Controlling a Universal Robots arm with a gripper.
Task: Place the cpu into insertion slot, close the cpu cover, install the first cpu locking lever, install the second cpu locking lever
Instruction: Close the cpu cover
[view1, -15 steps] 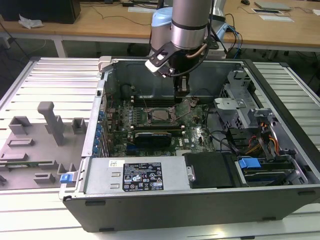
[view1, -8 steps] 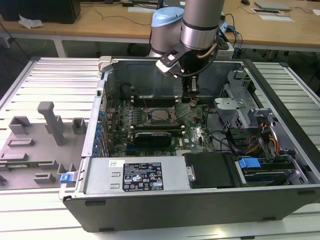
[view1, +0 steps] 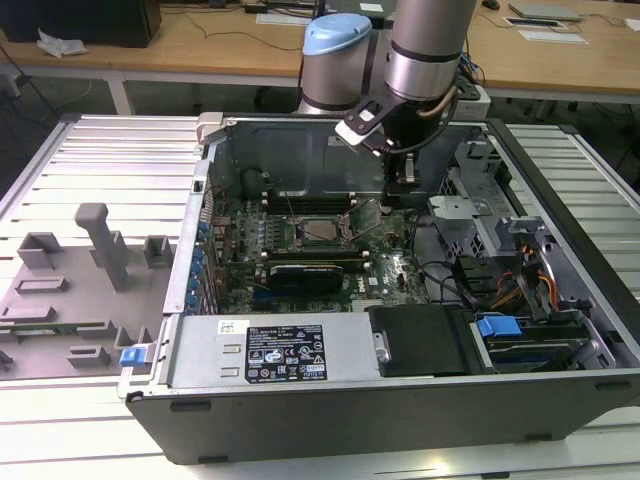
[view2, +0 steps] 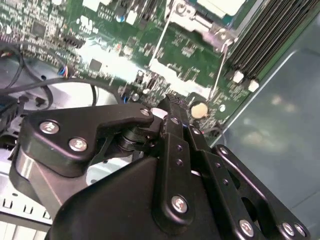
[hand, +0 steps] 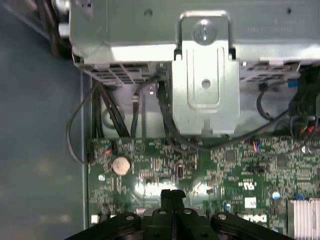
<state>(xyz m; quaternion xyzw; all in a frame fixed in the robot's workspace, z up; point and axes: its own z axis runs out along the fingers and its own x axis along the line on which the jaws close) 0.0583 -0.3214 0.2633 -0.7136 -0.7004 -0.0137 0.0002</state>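
Note:
The cpu (view1: 318, 231) lies pale and square in the insertion slot (view1: 300, 218) on the green motherboard; its corner also shows in the second wrist view (view2: 220, 5). The silvery cpu cover (view2: 192, 20) frames it. Two thin wire locking levers (view2: 159, 45) (view2: 220, 67) run out from the socket toward me, seemingly unlatched. My gripper (view1: 403, 198) hangs above the board to the exterior view's right of the socket. Its black fingers are pressed together with nothing between them, in both wrist views (view2: 170, 104) (hand: 172, 194).
A black expansion card (view1: 312, 270) lies in front of the socket, and long memory slots (view1: 305, 197) lie behind it. A coin battery (hand: 120, 165) and cables (hand: 170, 125) sit near my fingertips. A metal drive cage (hand: 205, 75) and the case wall (view1: 300, 150) hem in the space.

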